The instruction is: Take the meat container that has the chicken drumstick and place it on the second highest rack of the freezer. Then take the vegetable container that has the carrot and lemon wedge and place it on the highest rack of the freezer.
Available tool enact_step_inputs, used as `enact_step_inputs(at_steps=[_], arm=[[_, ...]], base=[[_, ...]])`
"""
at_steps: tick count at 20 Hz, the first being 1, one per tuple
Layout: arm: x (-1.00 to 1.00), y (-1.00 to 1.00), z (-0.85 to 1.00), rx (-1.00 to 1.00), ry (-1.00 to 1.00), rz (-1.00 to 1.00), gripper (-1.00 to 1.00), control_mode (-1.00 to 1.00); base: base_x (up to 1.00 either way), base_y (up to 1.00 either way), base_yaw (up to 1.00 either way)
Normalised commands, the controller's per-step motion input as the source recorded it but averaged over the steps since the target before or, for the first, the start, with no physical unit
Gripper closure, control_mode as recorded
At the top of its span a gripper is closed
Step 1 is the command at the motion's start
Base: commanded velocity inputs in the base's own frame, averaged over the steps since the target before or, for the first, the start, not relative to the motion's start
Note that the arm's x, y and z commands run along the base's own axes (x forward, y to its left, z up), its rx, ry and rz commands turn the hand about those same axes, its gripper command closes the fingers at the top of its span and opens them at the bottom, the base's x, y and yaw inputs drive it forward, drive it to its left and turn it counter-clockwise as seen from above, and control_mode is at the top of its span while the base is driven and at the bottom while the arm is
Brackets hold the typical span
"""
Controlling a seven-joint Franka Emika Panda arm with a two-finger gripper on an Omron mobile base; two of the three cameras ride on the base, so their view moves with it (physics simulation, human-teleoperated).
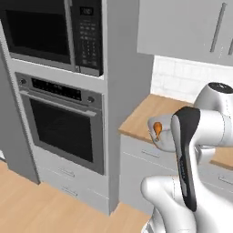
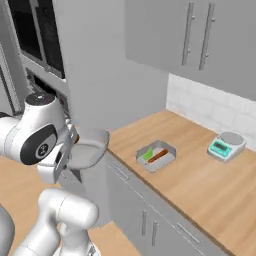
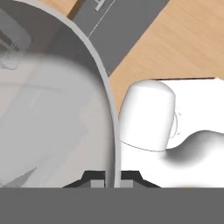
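Note:
The meat container (image 1: 163,140), a shallow grey tray, hangs in the air just off the counter's left end. The orange-brown chicken drumstick (image 1: 157,129) lies inside it. My gripper (image 3: 111,183) is shut on the tray's thin rim (image 3: 114,131), which runs up between the fingertips. From the right, the same tray (image 2: 91,147) juts out of my hand (image 2: 64,159). The vegetable container (image 2: 167,148) sits on the wooden counter, holding the carrot (image 2: 158,156) and the green lemon wedge (image 2: 148,154). The freezer and its racks are out of view.
A tall grey column with a microwave (image 1: 50,32) above a wall oven (image 1: 63,123) stands left of the counter (image 2: 210,185). A small kitchen scale (image 2: 226,145) sits near the tiled wall. Upper cabinets (image 2: 195,35) hang overhead. Wooden floor (image 1: 32,205) lies below.

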Motion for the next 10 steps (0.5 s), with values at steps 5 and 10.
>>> enact_step_inputs(at_steps=[5, 10], arm=[[0.0, 0.0, 0.0, 0.0, 0.0, 0.0, 1.0, 1.0], [0.0, 0.0, 0.0, 0.0, 0.0, 0.0, 1.0, 1.0]], base=[[-0.12, 0.0, 1.0], [0.0, 0.0, 0.98]])
